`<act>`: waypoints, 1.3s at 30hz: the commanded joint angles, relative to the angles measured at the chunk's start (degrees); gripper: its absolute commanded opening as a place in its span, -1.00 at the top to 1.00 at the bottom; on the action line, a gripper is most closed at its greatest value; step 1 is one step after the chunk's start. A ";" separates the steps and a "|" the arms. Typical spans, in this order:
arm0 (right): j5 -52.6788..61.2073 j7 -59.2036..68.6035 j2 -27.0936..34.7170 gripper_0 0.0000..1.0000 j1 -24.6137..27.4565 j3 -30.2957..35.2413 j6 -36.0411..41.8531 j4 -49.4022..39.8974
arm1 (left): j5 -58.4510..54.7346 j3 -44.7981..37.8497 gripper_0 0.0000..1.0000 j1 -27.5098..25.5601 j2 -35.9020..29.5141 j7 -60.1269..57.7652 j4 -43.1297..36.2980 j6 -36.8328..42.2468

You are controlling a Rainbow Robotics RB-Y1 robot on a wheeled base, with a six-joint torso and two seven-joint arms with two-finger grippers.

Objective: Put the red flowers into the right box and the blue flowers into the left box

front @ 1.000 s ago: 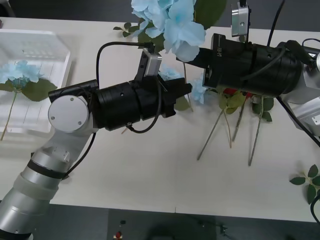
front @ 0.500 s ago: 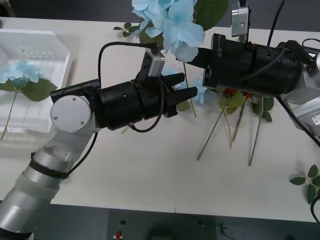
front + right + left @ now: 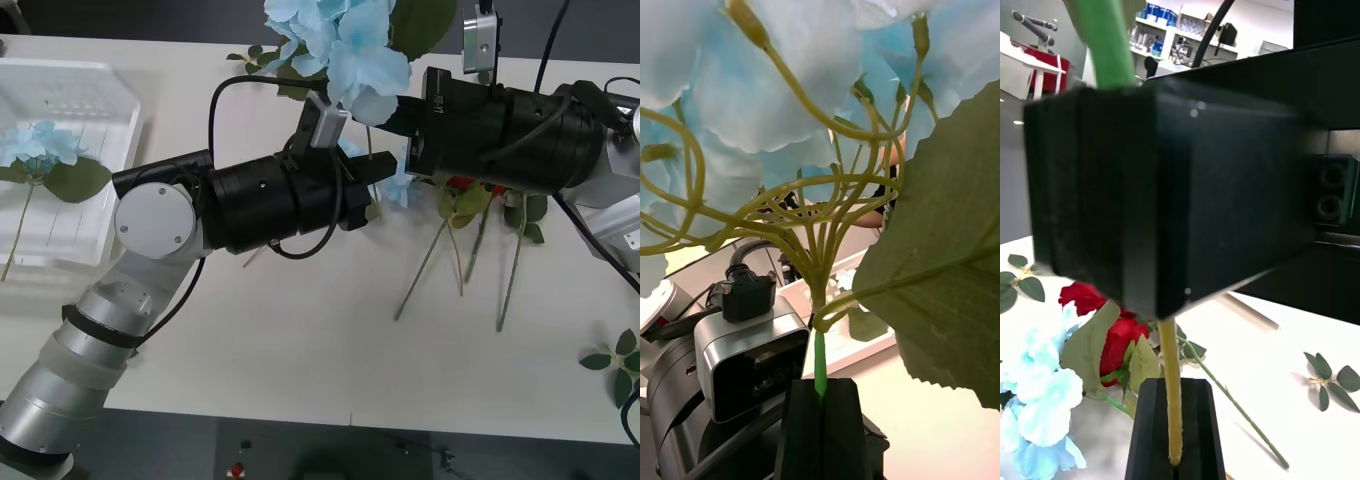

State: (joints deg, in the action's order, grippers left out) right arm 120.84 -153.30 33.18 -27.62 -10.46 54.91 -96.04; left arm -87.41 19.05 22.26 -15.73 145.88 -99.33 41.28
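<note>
This looks like a robotics lab or workshop. A plain white work table (image 3: 300,340) stands before the robot. Behind it, in the left wrist view, a white-walled room holds shelving (image 3: 1169,30) stocked with small boxes, and a red-draped table (image 3: 1034,71) at its far side.

The left arm reaches from the near left across the table, its silver forearm bending at a round grey elbow into a black wrist. The black two-finger left gripper (image 3: 378,172) points toward the right arm, fingers (image 3: 1175,431) pressed together. The right arm enters from the right edge, bulky black wrist level, and the black right gripper (image 3: 392,113) has its fingers (image 3: 824,427) closed.
</note>
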 commanded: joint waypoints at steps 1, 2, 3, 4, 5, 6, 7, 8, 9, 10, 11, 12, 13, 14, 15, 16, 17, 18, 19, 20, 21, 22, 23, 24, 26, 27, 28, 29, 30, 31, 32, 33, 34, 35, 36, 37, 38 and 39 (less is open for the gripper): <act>0.80 1.51 -0.83 1.00 -1.74 0.44 0.37 -1.00 | -0.22 -0.24 1.00 1.30 0.44 1.34 -0.25 -0.68; 0.80 1.51 -0.83 1.00 -1.74 0.44 0.37 -1.00 | -0.22 -0.24 1.00 1.30 0.44 1.34 -0.25 -0.68; 0.80 1.51 -0.83 1.00 -1.74 0.44 0.37 -1.08 | -0.22 -0.24 1.00 1.21 0.35 1.34 -0.17 -0.76; 0.80 1.51 -0.75 1.00 -1.74 0.44 0.37 -1.00 | -0.22 -0.24 1.00 1.30 0.35 1.34 -0.17 -0.85; 0.80 1.51 -0.83 0.83 -1.74 0.44 0.37 -1.00 | -0.22 -0.24 1.00 1.21 0.35 1.34 -0.17 -0.85; 0.80 1.51 -0.83 0.06 -1.74 0.44 0.37 -1.00 | -0.22 -0.24 1.00 1.21 0.35 1.34 -0.17 -0.85; 0.80 1.51 -0.83 -0.63 -1.74 0.44 0.28 -1.00 | -0.22 -0.24 1.00 1.21 0.26 1.34 -0.17 -0.85; 0.80 1.51 -0.83 -0.84 -1.74 0.44 0.28 -1.08 | -0.22 -0.24 1.00 1.21 0.26 1.34 -0.17 -0.94; 0.80 1.51 -0.83 -1.00 -1.74 0.44 0.28 -1.00 | -0.22 -0.24 1.00 1.21 0.26 1.34 -0.25 -0.85; 0.80 1.51 -0.75 -1.00 -1.83 0.53 0.28 -1.00 | -0.22 -0.24 1.00 1.21 0.26 1.34 -0.17 -0.94; 0.80 1.60 -0.83 -1.00 -1.74 0.44 0.28 -1.00 | -0.22 -0.24 1.00 1.21 0.17 1.34 -0.17 -0.94; 0.80 1.60 -0.83 -1.00 -1.74 0.44 0.28 -1.00 | -0.39 -0.24 1.00 1.21 0.00 1.34 -0.17 -1.03; 0.80 1.69 -0.75 -1.00 -1.74 0.53 0.28 -1.00 | -0.48 -0.24 1.00 1.12 -0.18 1.34 -0.17 -1.03; 0.80 1.69 -0.75 -1.00 -1.74 0.53 0.28 -1.00 | -0.74 -0.24 1.00 0.86 -0.35 1.34 -0.25 -1.29; 0.80 1.69 -0.83 -1.00 -1.74 0.53 0.28 -1.00 | -1.89 -0.24 1.00 0.50 -0.88 1.42 -0.25 -1.64; 0.80 1.69 -0.83 -1.00 -1.74 0.44 0.28 -1.00 | -2.85 -0.33 1.00 0.24 -1.41 1.42 -0.25 -1.73; 0.89 1.69 -0.75 -1.00 -1.74 0.53 0.28 -1.00 | -4.61 -0.68 1.00 -0.29 -2.46 1.69 -0.34 -1.82; 0.80 1.69 -0.75 -1.00 -1.74 0.44 0.28 -1.00 | -6.37 -1.38 1.00 -0.99 -3.69 1.86 -0.69 -1.82; 0.80 1.69 -0.66 -1.00 -1.74 0.53 0.28 -1.00 | -7.34 -2.09 1.00 -1.60 -4.92 1.95 -1.22 -1.82; 0.80 1.69 -0.57 -1.00 -1.74 0.53 0.28 -1.00 | -8.04 -2.70 1.00 -2.04 -5.72 2.04 -1.75 -1.82; 0.80 1.78 -0.57 -1.00 -1.74 0.53 0.28 -1.00 | -9.36 -4.02 1.00 -2.92 -7.47 2.04 -2.63 -1.82; 0.80 1.78 -0.48 -1.00 -1.74 0.53 0.28 -1.08 | -10.41 -5.08 1.00 -3.63 -8.88 1.86 -3.24 -1.82; 0.80 1.87 -0.40 -1.00 -1.74 0.53 0.28 -1.00 | -11.91 -6.48 1.00 -4.33 -10.90 1.69 -3.68 -1.73; 0.89 1.78 -0.31 -1.00 -1.74 0.44 0.28 -1.00 | -13.49 -7.89 1.00 -4.77 -13.19 1.42 -3.68 -1.47; 0.80 1.87 -0.13 -1.00 -1.74 0.53 0.28 -1.00 | -15.25 -9.82 1.00 -5.74 -17.14 0.72 -3.59 -1.38; 0.80 1.95 0.04 -1.00 -1.74 0.53 0.28 -1.00 | -15.69 -11.14 1.00 -6.26 -19.60 -1.21 -3.42 -1.38; 0.80 1.95 0.13 -1.00 -1.74 0.53 0.28 -1.00 | -15.86 -11.84 1.00 -6.53 -20.57 -2.44 -3.24 -1.20; 0.89 2.04 0.40 -1.00 -1.74 0.53 0.28 -1.00 | -16.04 -13.34 1.00 -6.97 -22.68 -5.08 -2.89 -0.24; 0.80 2.22 0.57 -1.00 -1.74 0.53 0.28 -1.00 | -16.04 -14.48 1.00 -7.05 -24.17 -7.19 -2.54 0.38; 0.71 2.48 0.84 -1.00 -1.74 0.53 0.28 -1.00 | -15.95 -15.89 1.00 -7.14 -26.11 -9.65 -1.92 1.52; 0.27 3.18 1.45 -1.00 -1.74 0.53 0.11 -1.00 | -16.04 -17.47 1.00 -7.05 -28.30 -12.81 -1.05 3.28; -0.17 4.06 1.71 -1.00 -1.74 0.53 0.02 -1.00 | -16.04 -18.35 1.00 -7.05 -29.53 -14.40 -0.61 4.33; -0.70 5.65 2.24 -1.00 -1.83 0.44 0.02 -1.00 | -16.13 -19.58 1.00 -7.05 -30.94 -16.24 -0.17 5.83; -2.28 9.07 3.30 -1.00 -2.27 0.53 -0.07 -1.00 | -15.95 -21.78 1.00 -6.97 -33.22 -18.97 1.24 8.46; -3.77 11.18 4.00 -1.00 -2.71 0.44 -0.07 -1.00 | -15.95 -23.09 1.00 -6.97 -34.54 -20.37 2.12 10.13; -4.91 12.94 4.61 -1.00 -3.15 0.44 -0.07 -1.00 | -15.86 -23.88 1.00 -6.88 -35.60 -21.34 2.82 11.45; -7.81 17.69 6.20 -1.00 -4.11 0.36 -0.07 -1.00 | -15.86 -25.64 1.00 -6.88 -37.53 -23.36 4.40 14.18; -9.13 20.24 6.90 -1.00 -4.55 0.27 0.11 -1.00 | -15.86 -26.35 1.00 -6.97 -38.32 -24.06 5.20 15.32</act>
State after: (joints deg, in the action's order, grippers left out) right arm 114.55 -140.52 36.07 -28.52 -10.47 54.91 -96.02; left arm -102.91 -5.00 14.42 -50.84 124.26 -95.68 53.76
